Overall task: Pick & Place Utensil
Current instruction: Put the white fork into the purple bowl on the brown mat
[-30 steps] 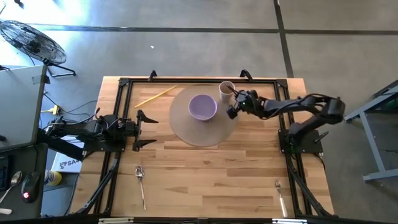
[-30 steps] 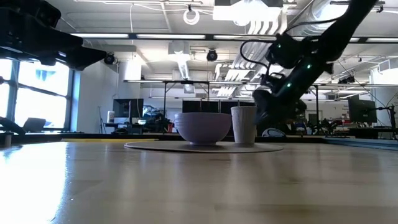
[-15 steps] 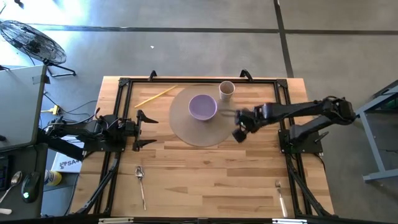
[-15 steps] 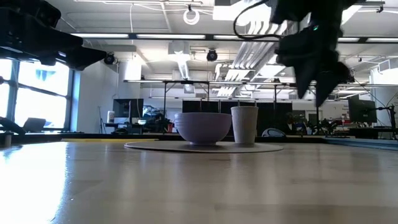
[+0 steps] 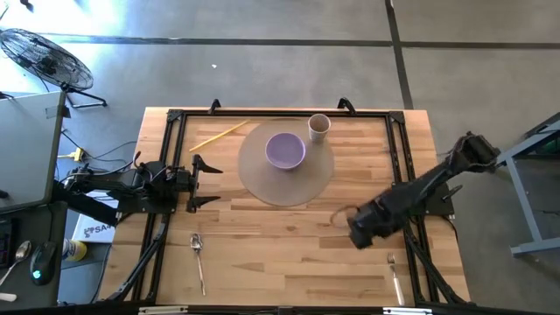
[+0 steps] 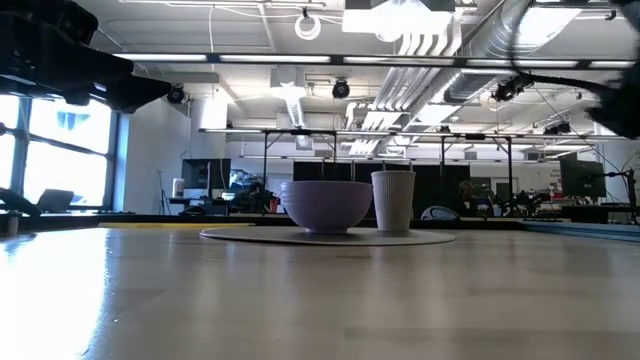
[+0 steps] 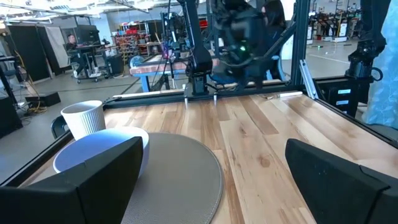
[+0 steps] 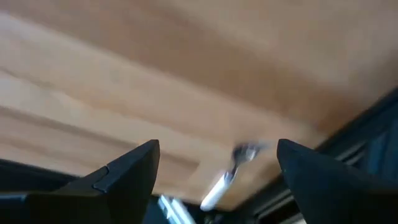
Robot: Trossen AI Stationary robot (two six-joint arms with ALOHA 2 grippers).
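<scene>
While the left end effector (image 5: pixel 203 182) sits parked at the left-centre of the high view, fingers spread and empty, the right end effector (image 5: pixel 360 229) hangs over bare bench (image 5: pixel 289 245) in the lower right of that frame. Right wrist view: its two dark fingers (image 8: pixel 127 171) are wide apart with nothing between them. Fork (image 5: pixel 395 276) lies near the lower right edge of the bench, just beside and below the right end effector; blurred in the right wrist view. Spoon (image 5: pixel 199 261) lies at lower left. Purple bowl (image 5: pixel 285 150) sits on round mat (image 5: pixel 308 179), paper cup (image 5: pixel 318 128) at the mat's upper right edge. Yellow stick (image 5: pixel 218 135) at upper left.
</scene>
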